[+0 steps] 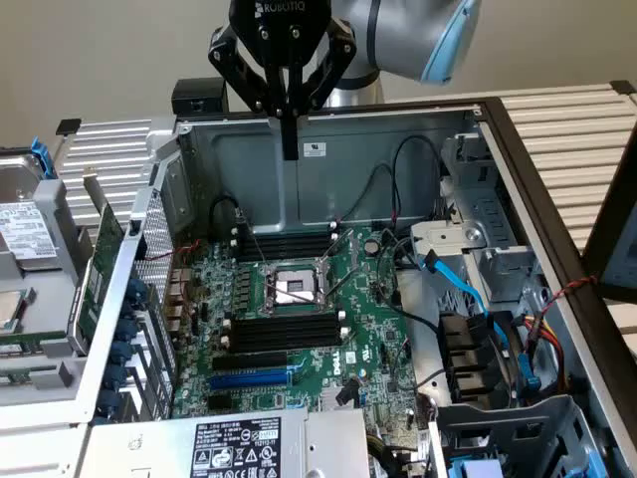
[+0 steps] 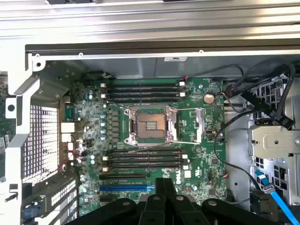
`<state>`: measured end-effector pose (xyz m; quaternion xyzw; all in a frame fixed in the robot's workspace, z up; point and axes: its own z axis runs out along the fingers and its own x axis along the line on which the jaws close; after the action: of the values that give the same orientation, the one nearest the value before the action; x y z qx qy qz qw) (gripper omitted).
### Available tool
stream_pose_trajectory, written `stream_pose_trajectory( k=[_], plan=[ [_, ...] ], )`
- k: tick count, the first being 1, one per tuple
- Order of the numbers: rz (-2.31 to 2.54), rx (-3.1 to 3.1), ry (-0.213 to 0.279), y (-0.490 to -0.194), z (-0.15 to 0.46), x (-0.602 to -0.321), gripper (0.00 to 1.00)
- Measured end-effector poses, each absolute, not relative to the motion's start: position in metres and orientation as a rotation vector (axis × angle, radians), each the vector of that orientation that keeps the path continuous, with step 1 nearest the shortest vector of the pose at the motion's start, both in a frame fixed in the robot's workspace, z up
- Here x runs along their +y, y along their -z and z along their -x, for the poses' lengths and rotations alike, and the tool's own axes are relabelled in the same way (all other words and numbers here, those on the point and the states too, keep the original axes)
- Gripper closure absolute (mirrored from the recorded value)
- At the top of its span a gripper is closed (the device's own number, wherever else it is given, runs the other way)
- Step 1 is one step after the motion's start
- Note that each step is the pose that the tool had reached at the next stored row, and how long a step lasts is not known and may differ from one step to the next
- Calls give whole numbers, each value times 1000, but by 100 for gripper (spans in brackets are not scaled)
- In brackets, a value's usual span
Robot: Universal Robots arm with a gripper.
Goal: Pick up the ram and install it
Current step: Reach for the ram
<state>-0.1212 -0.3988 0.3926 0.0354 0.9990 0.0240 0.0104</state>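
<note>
My gripper (image 1: 290, 149) hangs shut with nothing in it, high over the open computer case, above the far edge of the motherboard (image 1: 373, 334). In the wrist view its closed fingertips (image 2: 164, 185) point down over the board's near part, just below the black memory slots (image 2: 143, 157). A second bank of slots (image 2: 143, 91) lies beyond the CPU socket (image 2: 150, 125). A thin green strip that looks like the ram (image 1: 30, 344) lies on the tray at the exterior view's left, far from the gripper and partly cut off by the frame edge.
An upright green card (image 1: 100, 274) leans beside the case's left wall. A hard drive (image 1: 25, 234) sits on the left tray. Black and blue cables (image 1: 468, 289) and drive bays crowd the case's right side. The power supply (image 1: 239, 443) sits at the near edge.
</note>
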Motion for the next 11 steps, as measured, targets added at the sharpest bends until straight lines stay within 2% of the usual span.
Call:
stream_pose_trajectory(
  k=[11],
  plan=[
    [-110,3118,-75,-393,121,-399,89]
  ],
)
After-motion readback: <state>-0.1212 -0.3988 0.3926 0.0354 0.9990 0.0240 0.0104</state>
